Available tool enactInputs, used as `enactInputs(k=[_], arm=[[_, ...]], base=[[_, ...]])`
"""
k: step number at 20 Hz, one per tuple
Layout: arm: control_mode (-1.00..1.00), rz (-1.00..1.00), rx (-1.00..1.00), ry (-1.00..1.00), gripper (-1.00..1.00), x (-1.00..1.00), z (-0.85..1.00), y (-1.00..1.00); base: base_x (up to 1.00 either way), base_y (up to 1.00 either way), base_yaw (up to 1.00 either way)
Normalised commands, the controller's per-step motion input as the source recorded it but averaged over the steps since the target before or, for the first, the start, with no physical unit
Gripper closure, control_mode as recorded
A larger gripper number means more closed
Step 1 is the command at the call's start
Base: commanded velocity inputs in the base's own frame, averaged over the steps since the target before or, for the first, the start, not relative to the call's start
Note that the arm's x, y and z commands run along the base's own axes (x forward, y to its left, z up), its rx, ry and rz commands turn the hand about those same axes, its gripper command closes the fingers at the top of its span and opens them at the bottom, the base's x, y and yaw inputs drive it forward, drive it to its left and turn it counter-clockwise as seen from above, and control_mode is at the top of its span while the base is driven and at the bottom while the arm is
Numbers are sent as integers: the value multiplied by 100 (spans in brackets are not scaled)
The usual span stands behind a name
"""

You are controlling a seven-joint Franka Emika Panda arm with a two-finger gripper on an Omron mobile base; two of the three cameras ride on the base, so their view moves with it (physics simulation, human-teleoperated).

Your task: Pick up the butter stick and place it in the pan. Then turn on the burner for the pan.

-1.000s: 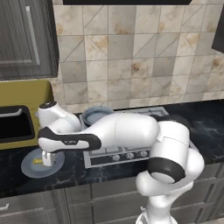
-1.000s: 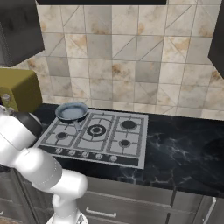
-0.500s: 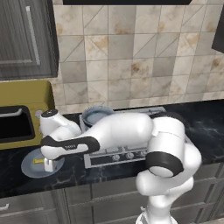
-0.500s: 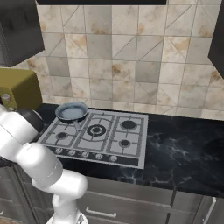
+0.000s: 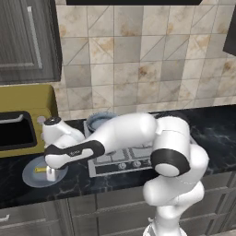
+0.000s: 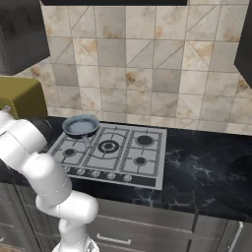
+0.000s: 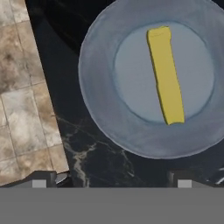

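- Butter stick (image 7: pixel 166 75) lies flat on grey-blue plate (image 7: pixel 98 96), centre of plate, long axis running approx 12-to-6 in our hand view.
- Gripper (image 7: pixel 111 180) hovers above plate w/ jaws spread wide, nothing held.
- Plate sits on black counter (image 7: pixel 94 164), at 9 o'clock of the hob (image 6: pixel 115 155).
- Pan (image 6: pixel 80 126) rests on hob's rear-left burner, well apart from butter.

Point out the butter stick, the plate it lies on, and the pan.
butter stick (image 7: pixel 166 75), hand view, middle of the bar
plate (image 7: pixel 97 94), hand view, bare rim
pan (image 6: pixel 80 126), right base view, inside of its bowl
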Motion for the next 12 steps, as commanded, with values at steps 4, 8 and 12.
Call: enactInputs(k=[4, 8, 12], arm=[[-100, 0, 0, 0, -100, 1, 0, 20], [-100, 0, 0, 0, -100, 7, -2, 18], [-100, 0, 0, 0, -100, 20, -13, 5]], base=[[0, 0, 0], [0, 0, 0], [0, 0, 0]])
